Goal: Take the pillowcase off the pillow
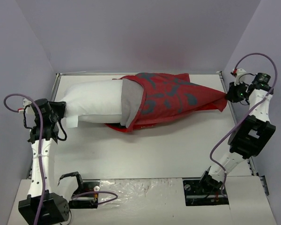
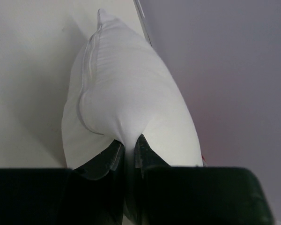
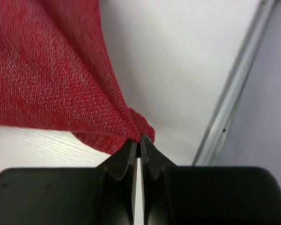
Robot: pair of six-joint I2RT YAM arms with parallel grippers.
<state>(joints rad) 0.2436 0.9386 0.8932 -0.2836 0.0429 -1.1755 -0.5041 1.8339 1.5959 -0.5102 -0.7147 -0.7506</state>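
The white pillow (image 1: 96, 103) lies across the far half of the table, its left half bare. The red pillowcase (image 1: 178, 96) covers its right half, turned inside out with dull grey shapes showing, and stretches to a point at the right. My left gripper (image 1: 61, 112) is shut on the pillow's left end; in the left wrist view the gripper (image 2: 129, 147) pinches a fold of the white pillow (image 2: 126, 89). My right gripper (image 1: 230, 96) is shut on the pillowcase's right tip; in the right wrist view the gripper (image 3: 139, 143) grips the bunched red pillowcase (image 3: 51, 79).
The table's metal edge rail (image 1: 225, 86) runs close beside my right gripper and also shows in the right wrist view (image 3: 234, 84). Grey walls enclose the table on three sides. A white label tab (image 1: 72, 123) hangs from the pillow's left end.
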